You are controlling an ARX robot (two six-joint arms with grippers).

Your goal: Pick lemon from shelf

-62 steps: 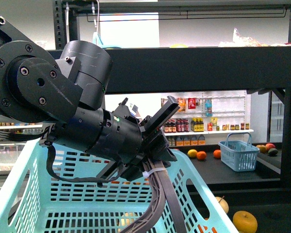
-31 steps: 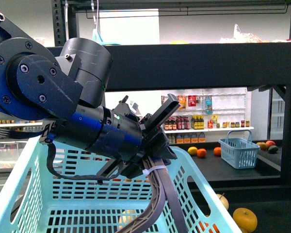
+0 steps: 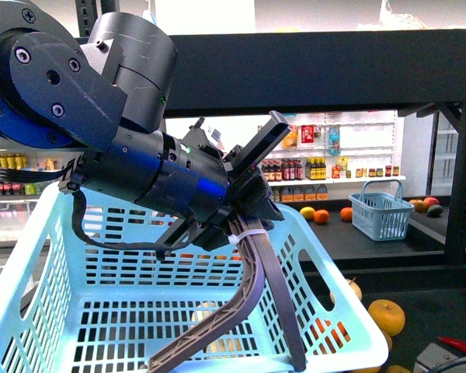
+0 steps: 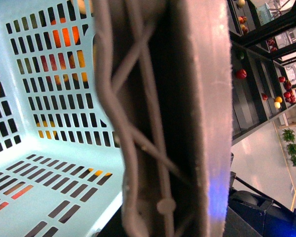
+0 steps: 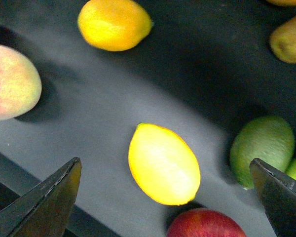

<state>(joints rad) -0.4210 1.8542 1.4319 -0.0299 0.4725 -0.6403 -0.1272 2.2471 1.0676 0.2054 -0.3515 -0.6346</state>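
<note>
The lemon [image 5: 164, 164], pale yellow and oval, lies on the dark deck [image 5: 98, 113] of the shelf. My right gripper [image 5: 165, 161] is open above it, with the lemon between its two dark fingertips [image 5: 54, 197] and not touched. My left gripper [image 3: 252, 214] is shut on the grey handle [image 3: 256, 287] of a light-blue basket [image 3: 31, 256] and holds it in front of the black shelf [image 3: 318, 70]. The left wrist view shows the handle [image 4: 158, 123] close up and the basket's wall [image 4: 49, 163].
Round the lemon lie a red fruit [image 5: 207, 224], a green fruit [image 5: 261, 148], a mango [image 5: 10, 81], a golden-orange fruit [image 5: 113, 23] and a brownish fruit [image 5: 288, 37]. The front view shows a golden fruit [image 3: 386, 316], a small blue basket [image 3: 380, 211] and far white bottle shelves [image 3: 326, 167].
In the front view the shelf deck, the left arm and the far shelves now show higher in the picture. More of the basket's handle and floor shows. The grip on the handle is unchanged.
</note>
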